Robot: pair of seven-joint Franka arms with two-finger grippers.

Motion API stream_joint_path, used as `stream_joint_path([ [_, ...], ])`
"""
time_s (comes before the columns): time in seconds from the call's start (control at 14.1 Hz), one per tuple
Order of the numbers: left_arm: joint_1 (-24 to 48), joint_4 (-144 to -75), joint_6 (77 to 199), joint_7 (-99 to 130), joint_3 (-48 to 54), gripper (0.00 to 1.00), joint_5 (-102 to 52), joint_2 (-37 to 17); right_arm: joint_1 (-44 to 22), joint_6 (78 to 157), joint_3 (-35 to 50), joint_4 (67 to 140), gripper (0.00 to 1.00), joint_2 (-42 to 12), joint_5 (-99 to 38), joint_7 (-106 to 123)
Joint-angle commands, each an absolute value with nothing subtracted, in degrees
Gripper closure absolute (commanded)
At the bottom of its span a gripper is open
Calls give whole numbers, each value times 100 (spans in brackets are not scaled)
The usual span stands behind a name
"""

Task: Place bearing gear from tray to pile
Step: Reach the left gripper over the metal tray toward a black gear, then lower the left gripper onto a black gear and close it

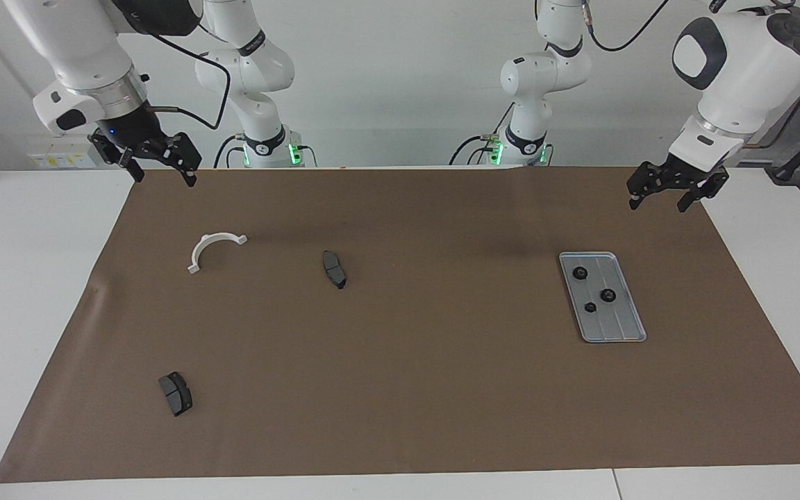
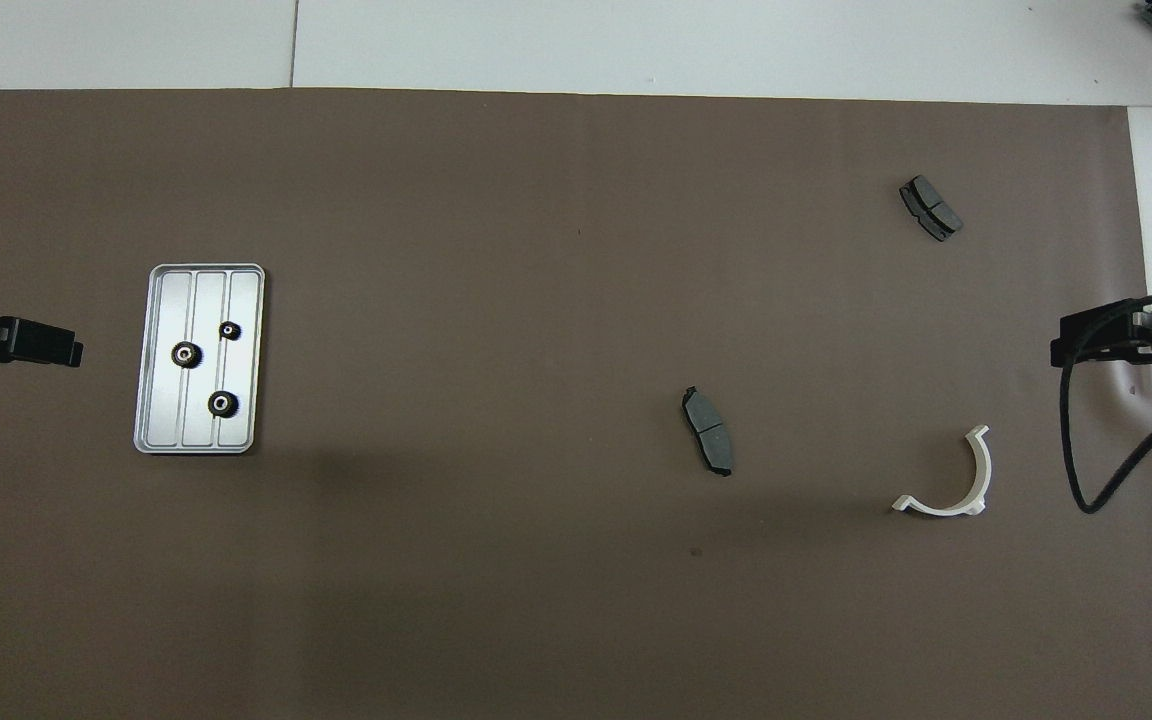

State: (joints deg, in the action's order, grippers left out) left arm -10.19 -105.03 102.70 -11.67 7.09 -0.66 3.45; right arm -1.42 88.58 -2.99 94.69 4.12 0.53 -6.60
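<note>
We hang our left gripper (image 1: 671, 193) in the air above the mat's edge, beside the tray's outer long side, fingers spread apart and holding nothing. All three gears are lying inside that tray: one (image 1: 580, 273) at the end nearest the robots, one (image 1: 607, 295) in the middle, and the smallest (image 1: 590, 307) just beside it. No pile exists on the mat (image 1: 442, 389) yet, so we judge the job barely begun.

These gears look small, rigid and light, likely metal with toothed rims; we'd pinch one across its rim from straight above. On the ridged metal floor they may skate if nudged, so we'd want a centred close.

Our right gripper (image 1: 157, 163) waits, fingers apart, well away from the tray at the right arm's end, over the mat's right edge near the white curved bracket (image 1: 214, 249).
</note>
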Motion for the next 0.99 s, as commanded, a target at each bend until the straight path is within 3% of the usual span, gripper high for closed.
stream_joint_path([
  [0.0,-1028,-10661,10783,-1134,729,0,-158,89,-158,8833,-281,9536,0,510,97,-765],
  [0.5,-835,-11170,12759,-905,738,0,-368,-685,-158,8833,-281,9536,0,510,97,-765],
  [0.92,-694,-11162,13508,-747,721,0,-413,-1388,-158,8833,-281,9536,0,510,97,-773],
])
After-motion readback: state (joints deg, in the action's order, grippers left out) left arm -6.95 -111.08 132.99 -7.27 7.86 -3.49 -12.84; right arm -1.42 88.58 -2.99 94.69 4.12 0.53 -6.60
